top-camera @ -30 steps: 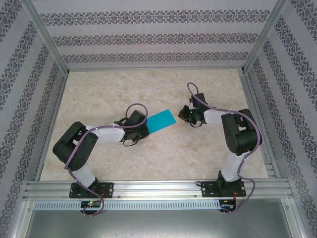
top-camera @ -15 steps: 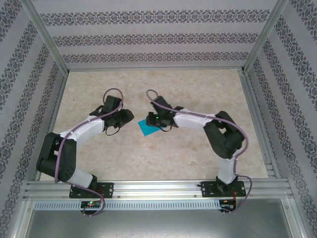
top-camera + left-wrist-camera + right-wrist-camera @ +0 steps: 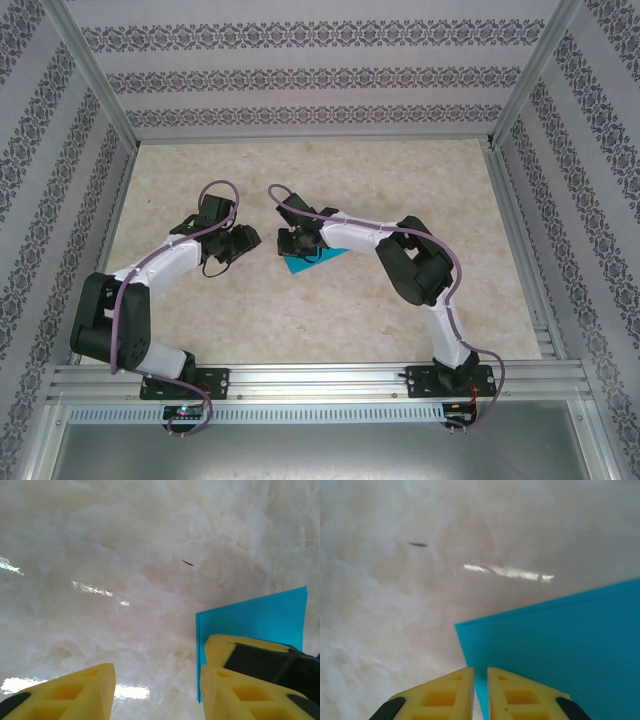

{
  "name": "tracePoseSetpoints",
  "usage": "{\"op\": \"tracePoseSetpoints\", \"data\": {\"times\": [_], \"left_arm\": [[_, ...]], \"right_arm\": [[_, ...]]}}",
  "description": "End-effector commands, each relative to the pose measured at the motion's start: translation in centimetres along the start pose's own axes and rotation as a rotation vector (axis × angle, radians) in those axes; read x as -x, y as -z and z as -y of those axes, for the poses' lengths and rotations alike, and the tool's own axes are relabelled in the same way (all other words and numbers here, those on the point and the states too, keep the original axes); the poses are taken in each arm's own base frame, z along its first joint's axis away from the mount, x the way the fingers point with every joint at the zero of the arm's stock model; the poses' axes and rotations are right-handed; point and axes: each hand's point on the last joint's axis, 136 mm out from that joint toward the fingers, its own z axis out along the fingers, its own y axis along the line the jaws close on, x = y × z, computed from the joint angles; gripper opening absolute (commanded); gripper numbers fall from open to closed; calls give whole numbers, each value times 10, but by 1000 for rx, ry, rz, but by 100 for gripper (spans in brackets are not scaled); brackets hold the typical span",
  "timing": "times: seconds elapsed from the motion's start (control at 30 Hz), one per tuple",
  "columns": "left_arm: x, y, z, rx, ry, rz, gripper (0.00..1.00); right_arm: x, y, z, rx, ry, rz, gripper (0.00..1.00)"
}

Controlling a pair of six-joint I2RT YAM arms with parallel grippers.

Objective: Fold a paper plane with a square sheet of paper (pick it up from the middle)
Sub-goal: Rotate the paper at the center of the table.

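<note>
Near the middle of the pale marbled tabletop [image 3: 430, 190], finding the thin cyan-blue sheet of paper [image 3: 320, 262] lying flat, partly tucked under the right gripper [image 3: 290, 244]; leaving bare surface open all round, out to the aluminium frame rails [image 3: 320, 375]. Noting the left gripper [image 3: 247, 240] just left of the sheet, gaping wide and holding nothing. Revealing from the right wrist, not from overhead, jaws standing a thin slit apart at the sheet's edge; not telling whether pinching it. Differing from a second ago: sheet then partly under the left gripper.
</note>
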Motion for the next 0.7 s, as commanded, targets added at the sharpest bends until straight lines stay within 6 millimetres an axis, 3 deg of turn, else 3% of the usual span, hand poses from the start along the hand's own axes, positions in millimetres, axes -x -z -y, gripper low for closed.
{"op": "tracePoseSetpoints", "data": {"times": [0.0, 0.13, 0.23, 0.33, 0.43, 0.53, 0.67], "left_arm": [[-5, -3, -7, 8, -19, -32, 49], [-6, -5, -7, 6, -24, -38, 49], [-6, -6, -5, -8, -21, -44, 50], [-9, -9, -3, -26, -19, -56, 51], [-11, -10, 1, -52, -19, -67, 52], [-16, -11, 9, -82, -40, -84, 53], [-28, -9, 24, -125, -89, -115, 55]], "right_arm": [[-23, -2, 12, -43, 54, -96, 15], [-63, 10, 27, -32, 171, -237, 15], [-93, 29, 46, -30, 271, -328, 15], [-110, 51, 66, -29, 334, -366, 16], [-98, 70, 74, -23, 319, -302, 20], [-63, 90, 67, 8, 228, -146, 28], [-21, 109, 77, -56, 77, 67, 38]]}}
